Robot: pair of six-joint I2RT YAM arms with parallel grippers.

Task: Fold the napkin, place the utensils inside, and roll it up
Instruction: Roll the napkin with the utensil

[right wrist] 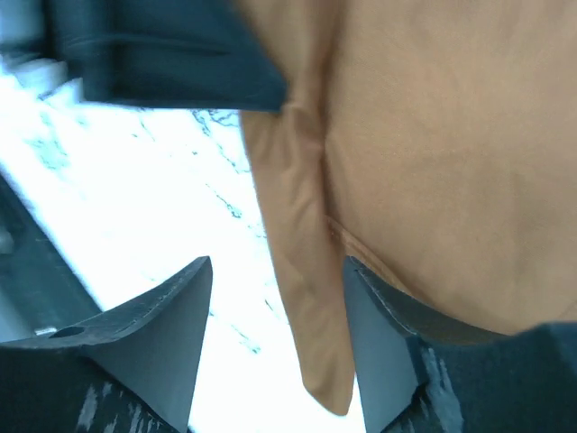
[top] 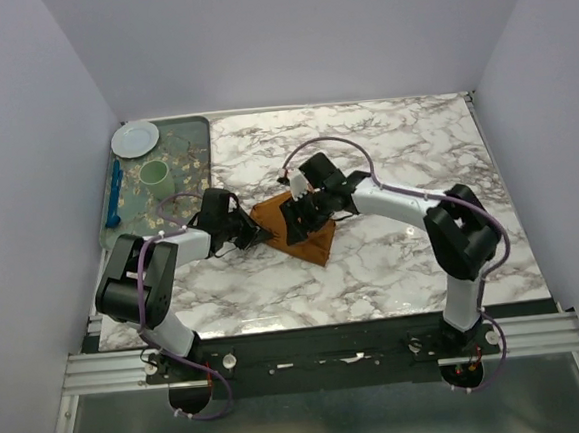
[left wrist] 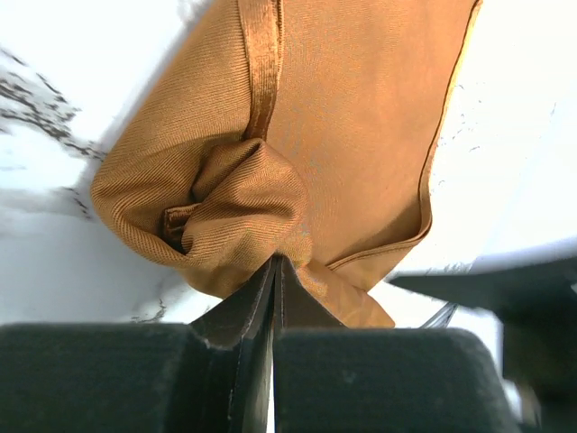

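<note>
Napkin (top: 296,231) lies folded on counter (top: 394,148), right of tray (top: 196,144). Left tool (left wrist: 275,271) is pinched tight on a bunched wad at the napkin's tray-side corner. Right tool (right wrist: 277,271) is on the side away from the tray, fingers well apart and straddling a folded edge strip, gripping nothing. Fork not visible in any view.

Risks: the pinch likely catches several layers, so a pull could drag the whole cloth toward the tray or undo the fold. Nothing pins the far side. The tools are close together, so they could bump.
</note>
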